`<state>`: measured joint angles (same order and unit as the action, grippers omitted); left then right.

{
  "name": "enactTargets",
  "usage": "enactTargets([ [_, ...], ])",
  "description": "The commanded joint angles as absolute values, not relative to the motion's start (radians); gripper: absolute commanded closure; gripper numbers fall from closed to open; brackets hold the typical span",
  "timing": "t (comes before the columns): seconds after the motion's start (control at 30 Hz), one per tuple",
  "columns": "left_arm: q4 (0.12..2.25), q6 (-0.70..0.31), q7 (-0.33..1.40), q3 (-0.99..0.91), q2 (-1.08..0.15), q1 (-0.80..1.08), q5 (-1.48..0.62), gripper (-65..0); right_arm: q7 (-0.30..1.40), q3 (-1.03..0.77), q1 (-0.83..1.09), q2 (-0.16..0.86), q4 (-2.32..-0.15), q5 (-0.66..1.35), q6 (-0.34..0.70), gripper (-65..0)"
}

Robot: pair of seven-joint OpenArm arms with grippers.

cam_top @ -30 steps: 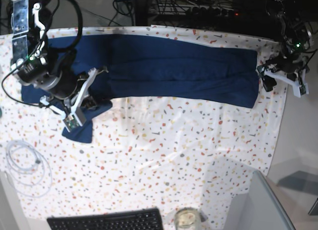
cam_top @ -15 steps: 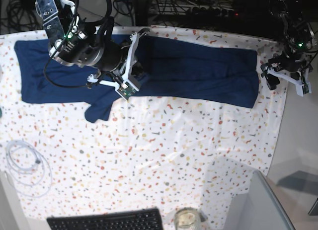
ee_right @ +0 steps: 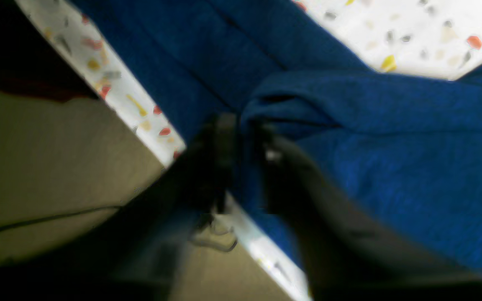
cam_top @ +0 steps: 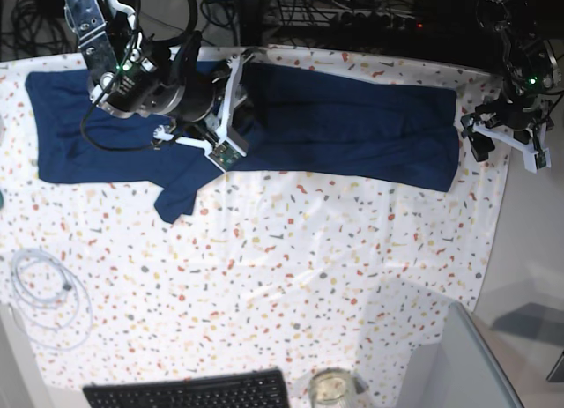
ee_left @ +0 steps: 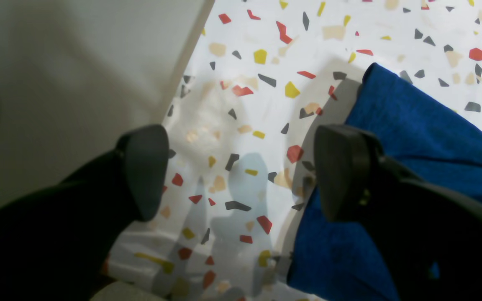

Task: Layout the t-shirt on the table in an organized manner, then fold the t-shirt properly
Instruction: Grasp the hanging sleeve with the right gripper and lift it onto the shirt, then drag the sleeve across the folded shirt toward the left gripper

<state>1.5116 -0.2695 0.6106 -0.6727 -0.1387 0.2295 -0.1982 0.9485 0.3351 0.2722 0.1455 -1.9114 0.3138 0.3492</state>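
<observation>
Your right gripper [ee_right: 245, 138] is opening above a fold of the soft, limp t-shirt [cam_top: 352, 126], while your wide left gripper [ee_left: 241, 171] should take the hem beside it.

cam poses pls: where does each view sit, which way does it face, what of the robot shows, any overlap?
Base: overhead, facing down on the table; shows both arms, the t-shirt and a keyboard.
Left wrist: on the left arm, looking down past the open left gripper at the table's corner and the shirt's edge.
Right wrist: on the right arm, looking along the right gripper at bunched shirt by the table's far edge; blurred.
Shared: all three see shirt and table.
</observation>
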Motion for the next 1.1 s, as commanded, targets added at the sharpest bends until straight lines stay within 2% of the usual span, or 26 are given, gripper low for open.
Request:
enactTargets([
  [0.0, 1.526, -0.272, 0.588, -0.677, -0.153, 0.223, -0.205, -51.2, 0.935, 0.326, 0.231, 0.147, -1.939, 0.326, 0.352, -28.8],
  [0.03, 1.531, -0.272, 0.588, -0.680, -0.153, 0.225, -0.208, -51.0, 0.938, 0.325, 0.213, 0.148, -1.939, 0.325, 0.348, -33.2],
  [0.07, 1.538, -0.272, 0.588, -0.699, -0.153, 0.231, -0.214, -51.0, 0.934, 0.314, 0.180, 0.151, -1.936, 0.323, 0.344, -34.7],
  [0.17, 1.583, -0.272, 0.588, -0.780, -0.133, 0.236, -0.214, -50.7, 0.918, 0.177, 0.076, 0.136, -1.880, 0.323, 0.344, -34.7],
  [0.23, 1.600, -0.272, 0.588, -0.840, -0.113, 0.245, -0.214, -46.2, 0.912, 0.096, -0.018, 0.110, -1.778, 0.323, 0.344, -34.7],
  [0.3, 1.604, -0.272, 0.588, -0.895, -0.108, 0.260, -0.214, -35.2, 0.909, 0.035, -0.111, 0.099, -1.621, 0.323, 0.344, -34.7],
  [0.43, 1.596, -0.272, 0.591, -0.997, -0.107, 0.283, -0.216, 0.0, 0.881, 0.008, -0.257, 0.099, -1.311, 0.323, 0.328, -34.7],
  [0.6, 1.537, -0.272, 0.595, -1.070, -0.114, 0.305, -0.216, 0.0, 0.679, 0.012, -0.278, 0.104, -1.132, 0.321, 0.203, -34.7],
  [0.97, 1.503, -0.272, 0.590, -1.081, -0.113, 0.325, -0.216, 0.0, 0.662, 0.012, -0.280, 0.104, -1.010, 0.321, 0.189, -34.1],
  [1.0, 1.503, -0.272, 0.590, -1.081, -0.113, 0.321, -0.216, 0.0, 0.662, 0.012, -0.278, 0.104, -1.010, 0.321, 0.189, -30.8],
  [1.07, 1.503, -0.272, 0.590, -1.081, -0.111, 0.321, -0.216, 0.0, 0.662, 0.012, -0.277, 0.104, -1.017, 0.323, 0.199, -15.9],
])
